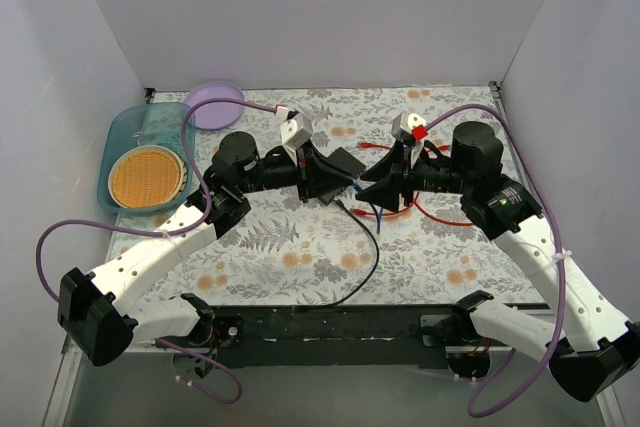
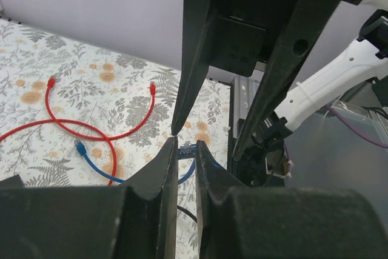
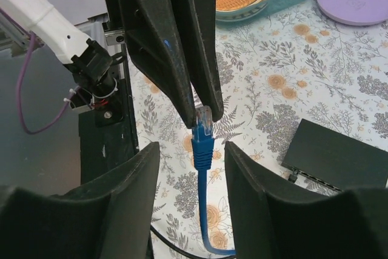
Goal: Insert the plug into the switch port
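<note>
From above, the switch [image 1: 346,160] lies flat, with a blue cable [image 1: 373,209] just beside it. In the left wrist view, the left gripper [image 2: 185,157] pinches the blue plug [image 2: 185,147]. In the right wrist view, the right gripper [image 3: 191,150] is spread around that plug, high above the table. It looks like a hand-over. Next the right gripper should close on the plug, then aim it at the switch.
</note>
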`<state>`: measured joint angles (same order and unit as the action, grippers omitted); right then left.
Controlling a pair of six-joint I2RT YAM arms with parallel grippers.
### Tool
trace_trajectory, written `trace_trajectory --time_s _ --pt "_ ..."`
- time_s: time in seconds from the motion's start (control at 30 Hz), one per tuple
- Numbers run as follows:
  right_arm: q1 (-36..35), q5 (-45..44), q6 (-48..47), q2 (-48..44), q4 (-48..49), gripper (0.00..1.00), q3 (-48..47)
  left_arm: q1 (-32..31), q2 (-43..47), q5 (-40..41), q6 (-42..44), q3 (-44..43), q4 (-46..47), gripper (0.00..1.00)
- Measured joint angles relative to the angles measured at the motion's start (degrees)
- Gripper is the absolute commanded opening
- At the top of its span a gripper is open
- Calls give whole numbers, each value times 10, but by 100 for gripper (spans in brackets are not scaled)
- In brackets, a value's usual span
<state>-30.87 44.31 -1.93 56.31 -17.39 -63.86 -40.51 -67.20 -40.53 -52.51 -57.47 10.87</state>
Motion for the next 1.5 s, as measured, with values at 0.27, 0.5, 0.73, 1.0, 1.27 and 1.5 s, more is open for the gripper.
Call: trace_trajectory --time_s 0.27,0.5,0.73,1.0,1.27,1.5 --pt "3 15 3 3 10 45 2 0 0 -37 -9 0 17 0" --pt "8 39 7 15 16 39 11 0 0 -47 -13 0 26 0" --pt "9 60 12 19 23 23 14 0 2 -47 -15 0 34 0" --pt "16 73 17 19 25 1 18 0 7 -42 -15 7 38 0" --pt "20 64 17 17 29 1 19 -3 17 13 -23 10 30 98" --pt "24 35 17 17 24 1 19 -2 29 162 -78 6 12 98"
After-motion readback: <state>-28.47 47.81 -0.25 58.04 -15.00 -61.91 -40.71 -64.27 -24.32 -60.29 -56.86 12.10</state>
